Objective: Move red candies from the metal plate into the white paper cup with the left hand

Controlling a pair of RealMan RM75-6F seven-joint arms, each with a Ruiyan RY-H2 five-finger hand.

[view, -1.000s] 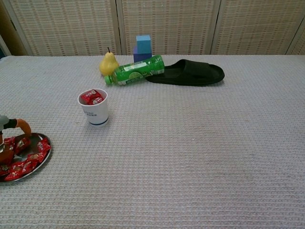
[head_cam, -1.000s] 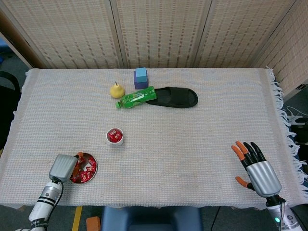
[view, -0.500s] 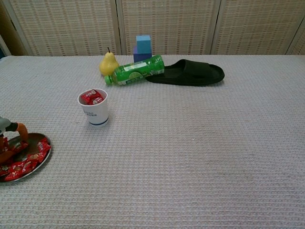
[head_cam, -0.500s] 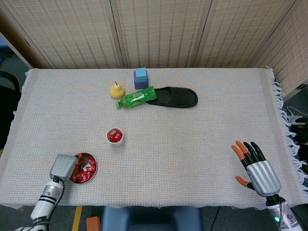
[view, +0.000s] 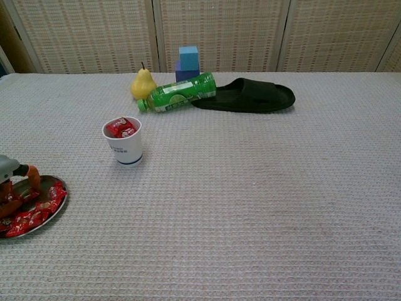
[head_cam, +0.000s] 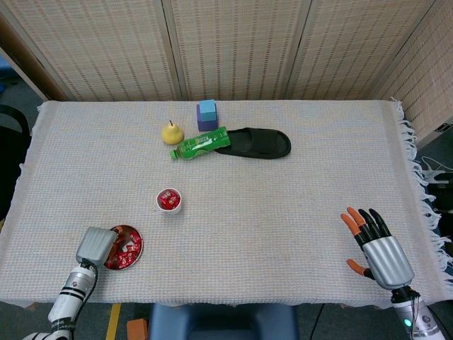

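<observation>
The metal plate [head_cam: 134, 251] [view: 59, 200] lies near the front left of the table with several red candies [head_cam: 124, 252] [view: 36, 212] on it. My left hand [head_cam: 96, 244] [view: 11, 179] hangs over the plate's left side, its fingers curled down among the candies; the frames do not show whether one is pinched. The white paper cup [head_cam: 169, 201] [view: 124, 145] stands upright behind and to the right of the plate, with red candies inside. My right hand [head_cam: 375, 249] hovers near the front right edge, fingers spread, holding nothing; the chest view does not show it.
At the back of the table a yellow pear [head_cam: 171, 132] [view: 142, 84], a lying green bottle [head_cam: 200, 144] [view: 178, 93], a blue block [head_cam: 207, 114] [view: 188, 61] and a black slipper [head_cam: 256, 143] [view: 247, 95] are grouped. A woven cloth [head_cam: 283, 212] covers the table.
My left hand has sunk a little lower and nearer into the plate, its fingertips now down among the candies. The right hand has not moved.
</observation>
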